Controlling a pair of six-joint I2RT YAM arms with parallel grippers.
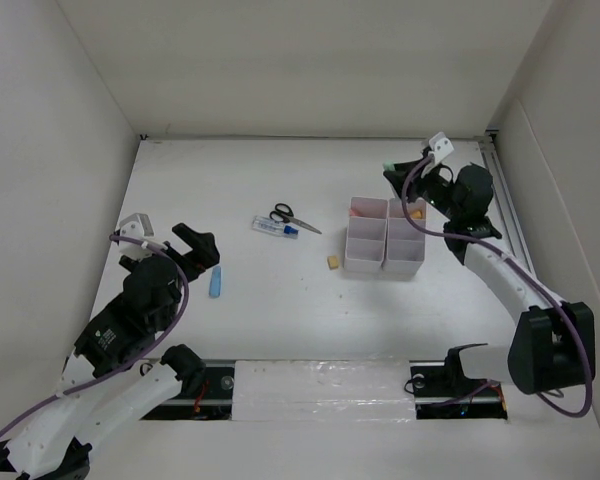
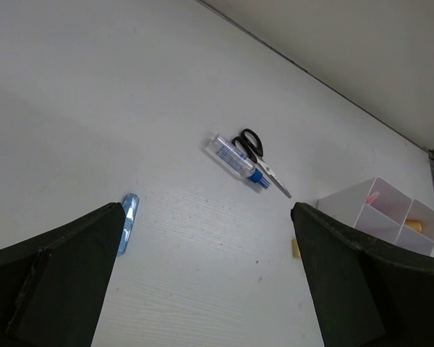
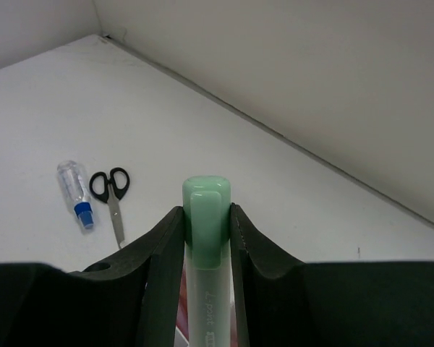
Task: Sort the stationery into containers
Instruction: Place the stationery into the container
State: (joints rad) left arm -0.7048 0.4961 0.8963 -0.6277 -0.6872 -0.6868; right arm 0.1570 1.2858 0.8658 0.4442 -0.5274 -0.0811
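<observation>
Right now the job looks to be at a drop-off: the right claw (image 3: 206, 224) is pinching a green highlighter (image 3: 206, 196) by its cap end, fingers pressed to either side of the barrel. It hangs by the far side of the white organiser (image 1: 385, 262), which sits right of the bench (image 1: 280, 330) middle, towards the far edge. From above, the highlighter's green tip pokes out beyond the organiser's far wall, towards the far edge of the bench, so I'd say it is not over a compartment yet.

The next move, as I judge it, calls for bringing the pen over a suitable cell, tipping it nearer upright and only then letting go, so it doesn't catch on a divider. A pink item (image 1: 363, 211) and an orange item (image 1: 416, 211) already lie in the two far cells.

The right arm (image 1: 500, 275) reaches long from the near right edge, curling round the organiser's right side with its wrist bent back towards the bench middle. The left arm (image 1: 130, 320) is folded low near the left edge, and the left claw (image 1: 195, 246) is spread wide with nothing between its fingers. A light blue marker (image 1: 216, 283) lies just beside it.

Loose on the bench, near the middle, lie the scissors (image 1: 292, 217) touching a blue-capped tube (image 1: 272, 227), and a small yellow piece (image 1: 333, 262) just off the organiser's near left corner.
</observation>
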